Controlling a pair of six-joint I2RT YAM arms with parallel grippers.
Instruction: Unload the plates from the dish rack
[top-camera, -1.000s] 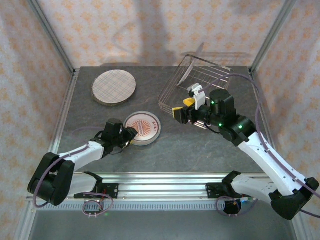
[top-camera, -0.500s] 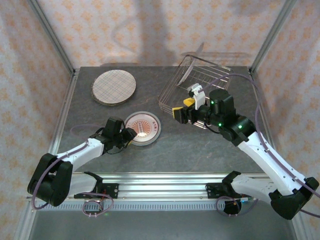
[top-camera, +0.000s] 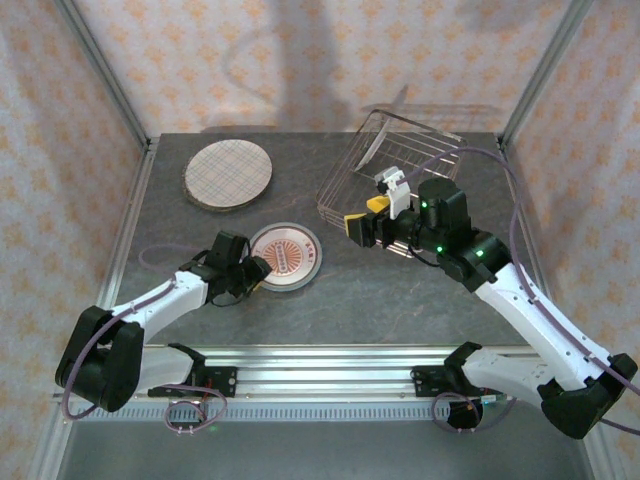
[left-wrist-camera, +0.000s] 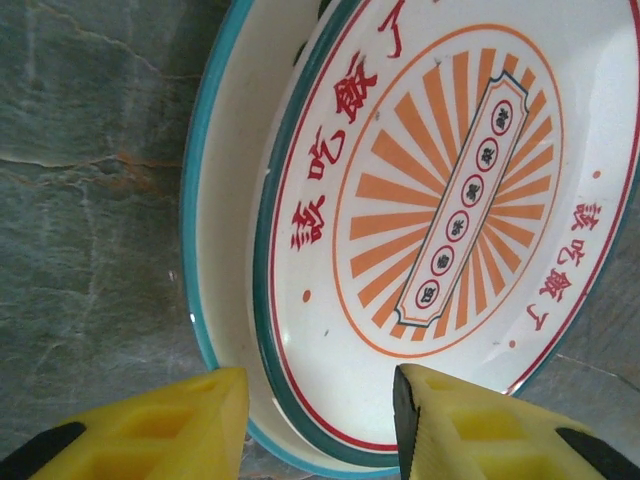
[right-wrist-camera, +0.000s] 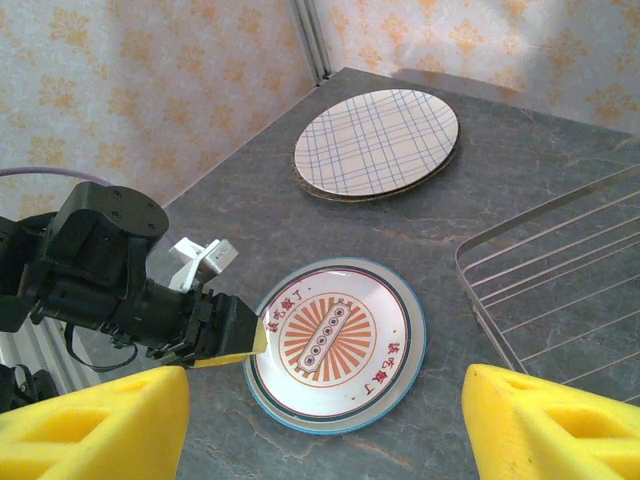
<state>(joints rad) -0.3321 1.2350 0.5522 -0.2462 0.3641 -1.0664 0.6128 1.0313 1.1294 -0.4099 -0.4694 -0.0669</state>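
Left gripper (left-wrist-camera: 320, 418) has eased apart off the round white orange-sunburst plate (left-wrist-camera: 450, 200) (delivered, near left); right gripper (right-wrist-camera: 325, 430) hangs empty, fingers spread wide.

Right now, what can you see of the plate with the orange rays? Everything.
The plate with orange rays is round, white and glossy, with red characters, a central oblong band of small circles and a dark green edge. It lies flat, face up, nested on a larger teal-rimmed plate on the grey table. The left gripper stands open at its near rim; contact is unclear.
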